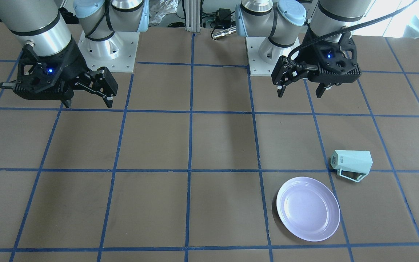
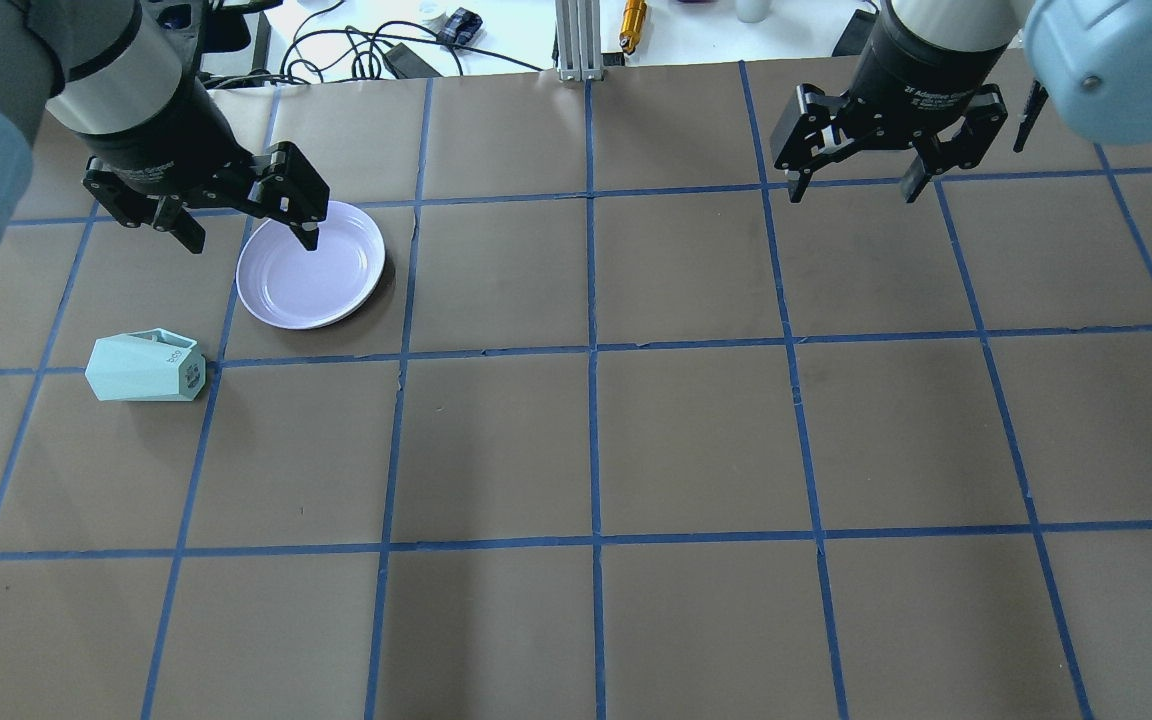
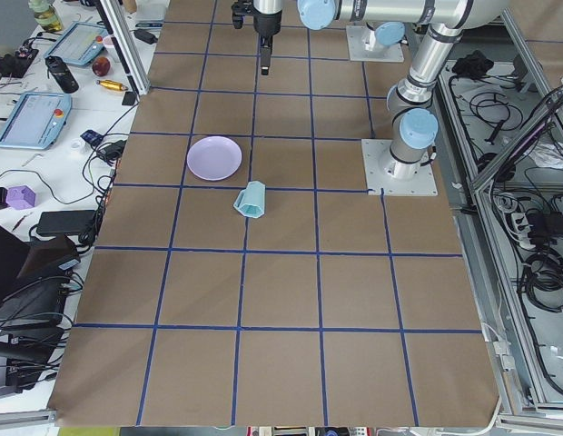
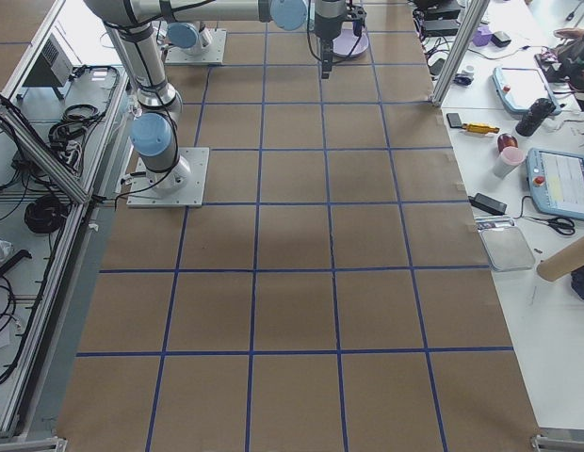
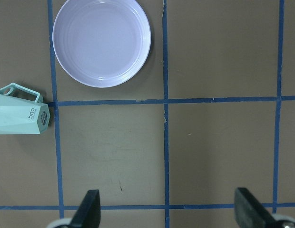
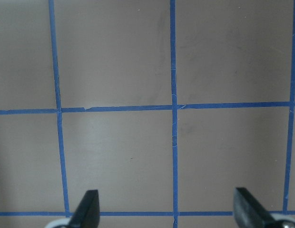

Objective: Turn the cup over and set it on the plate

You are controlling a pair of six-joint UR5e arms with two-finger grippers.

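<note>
Cup (image 1: 352,163), mint-green and faceted, lies on its side near the worktop's left end, close beside the round glossy lavender plate (image 1: 307,208). I see the left gripper (image 1: 299,94) and right gripper (image 1: 88,104) hovering, jaws spread, empty.

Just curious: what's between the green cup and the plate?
Only bare table and blue tape lie between cup and plate, shown by the left wrist view.

The left arm (image 1: 335,14) and right arm (image 1: 31,22) are silver tubes with pale blue joint caps (image 1: 291,12). Their grey base plates (image 1: 96,54) show screw holes. The left hand (image 1: 300,91) and right hand (image 1: 88,102) are black, each with a blue light (image 1: 50,70). A black cable (image 1: 371,21) reaches the left wrist; white lettering (image 2: 921,98) on the right wrist seems a maker's name.
</note>
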